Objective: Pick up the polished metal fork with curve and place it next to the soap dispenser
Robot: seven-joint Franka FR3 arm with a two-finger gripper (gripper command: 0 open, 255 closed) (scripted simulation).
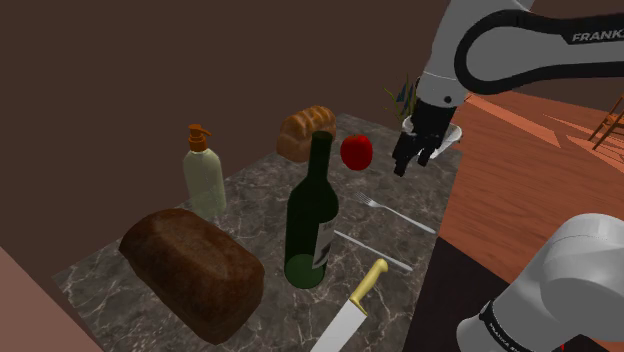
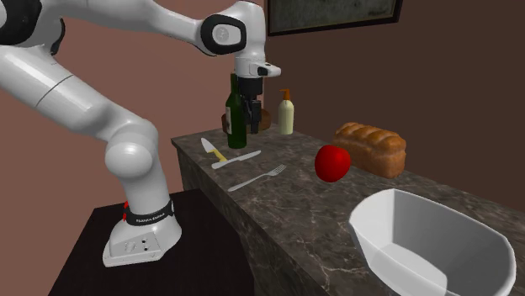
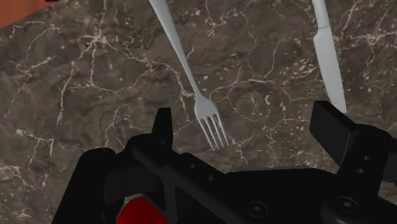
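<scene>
The black gripper [image 3: 246, 114] is held above the dark marbled counter [image 3: 95, 76] with its two fingers [image 3: 164, 124] spread wide and nothing clasped between them. In the wrist view the tines of the grey metal fork [image 3: 188, 70] are seen on the stone in the gap between the fingers, closer to one of them and untouched by either, while the handle runs away from the hand. A grey table knife [image 3: 327, 57] is laid flat beside the fork, roughly alongside it and apart from it.

A red apple [image 1: 356, 151] is set on the counter close to the gripper, and a white bowl [image 2: 433, 244] is placed past it at the counter's end. In the shoulder view a knife with a yellow handle [image 1: 350, 310] is found in front of the table knife, near the counter's edge. A dark green wine bottle [image 1: 312, 215] is stood upright between the fork and the soap dispenser [image 1: 203, 172], which is kept well apart from the fork, toward the wall. A light bread loaf [image 1: 305, 130] is placed behind the bottle and a dark loaf [image 1: 192, 270] near the dispenser.
</scene>
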